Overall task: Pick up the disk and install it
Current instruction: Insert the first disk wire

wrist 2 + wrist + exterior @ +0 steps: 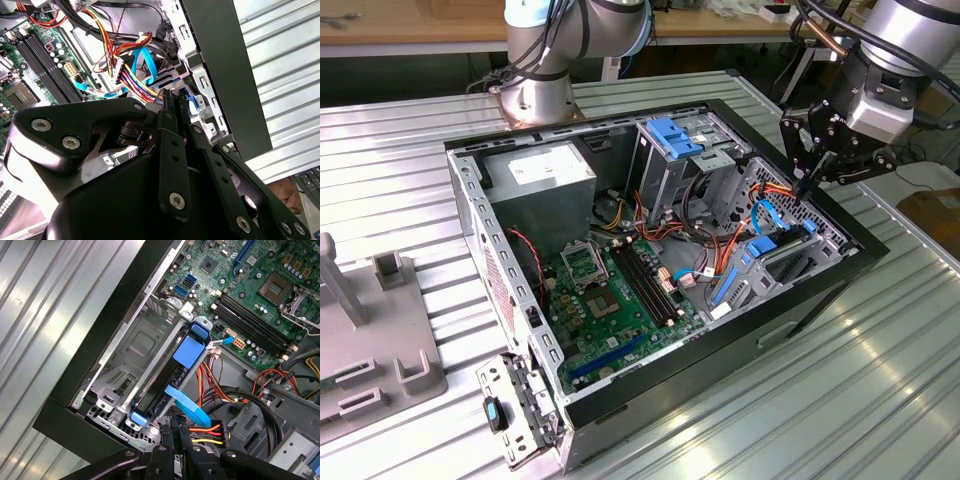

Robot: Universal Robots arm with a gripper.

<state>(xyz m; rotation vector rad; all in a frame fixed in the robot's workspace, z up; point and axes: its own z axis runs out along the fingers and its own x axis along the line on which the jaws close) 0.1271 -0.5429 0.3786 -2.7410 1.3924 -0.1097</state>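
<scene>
one disk seated in bay — fingers just above

The arm is made of silvery-grey tubular segments with pale blue caps at the joints, and its round metal base is bolted near the counter's far edge. Black cables run along the wrist. The claw is matte black: flat, angular linkage bars joined by silver round-headed screws, tapering into slim dark fingers.
</scene>
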